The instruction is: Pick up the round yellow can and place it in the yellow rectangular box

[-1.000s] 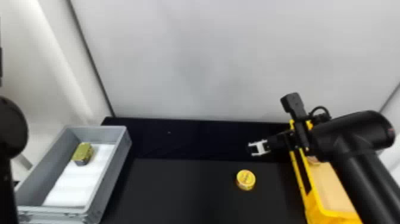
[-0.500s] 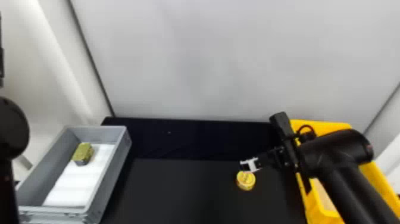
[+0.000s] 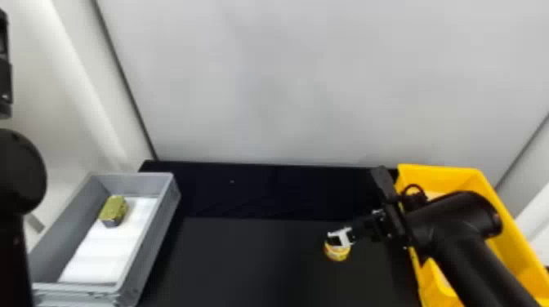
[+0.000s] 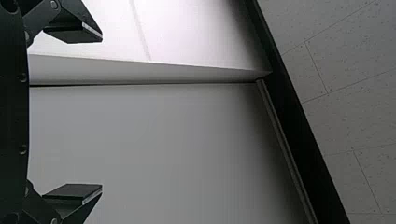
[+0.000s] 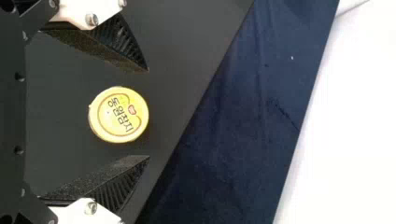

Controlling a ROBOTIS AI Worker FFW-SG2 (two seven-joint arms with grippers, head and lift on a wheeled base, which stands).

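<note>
Though well apart earlier, right fingers now over the yellow can.

One round yellow can. One yellow rectangular box, right of can. One grey crate, left of can; inside it, one green-topped rectangular tin, one white liner. Two black robot arms: left arm, right arm, either side of can.

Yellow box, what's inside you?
Inside the yellow box, a pale patch shows near the far end. The robot's right arm crosses in front and covers much of the inside, so I can't tell what may be hidden behind it.
</note>
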